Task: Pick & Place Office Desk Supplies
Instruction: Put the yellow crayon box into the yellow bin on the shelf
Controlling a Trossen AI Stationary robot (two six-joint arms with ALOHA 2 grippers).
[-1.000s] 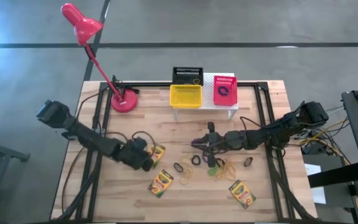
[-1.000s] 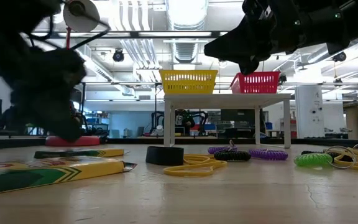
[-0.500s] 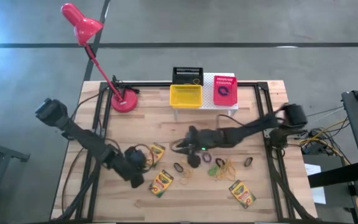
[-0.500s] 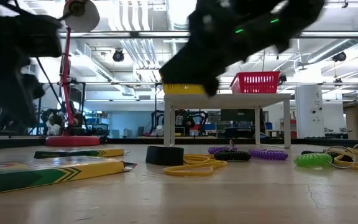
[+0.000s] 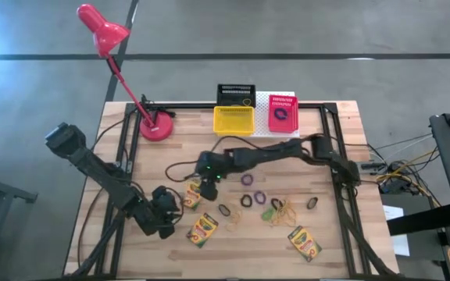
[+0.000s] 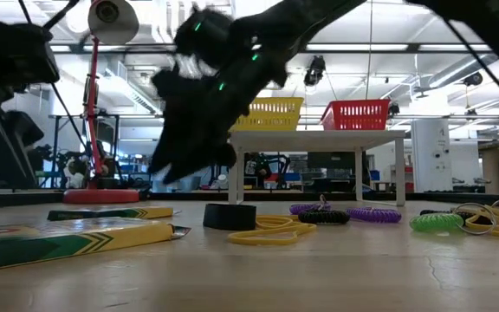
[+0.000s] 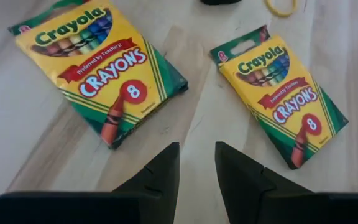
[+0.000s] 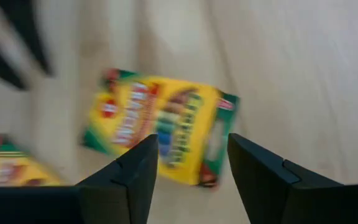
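Three yellow-green crayon boxes lie flat on the table (image 5: 319, 257): one (image 5: 196, 193) left of centre, one (image 5: 202, 229) nearer the front, one (image 5: 304, 242) at the near right. My right gripper (image 5: 207, 181) hovers open just over the far end of the first box (image 8: 160, 134), its fingers apart with nothing between them (image 8: 191, 140). My left gripper (image 5: 174, 212) is low at the near left, open and empty (image 7: 196, 149), facing two boxes (image 7: 101, 59) (image 7: 278, 93). Rings (image 5: 247, 179) and rubber bands (image 5: 283, 209) lie loose at centre.
A white riser (image 5: 291, 133) at the back carries a yellow basket (image 5: 233, 119) and a pink-red basket (image 5: 283, 113); a black basket (image 5: 235, 95) is behind them. A red desk lamp (image 5: 156, 129) stands at the back left. Cables trail by both arms.
My right gripper has swept from the rings at centre toward the table's left, sinking a lot, and now hangs over the crayon box left of centre. My left gripper has drawn back toward the near left corner, away from that box. Nothing on the table has moved.
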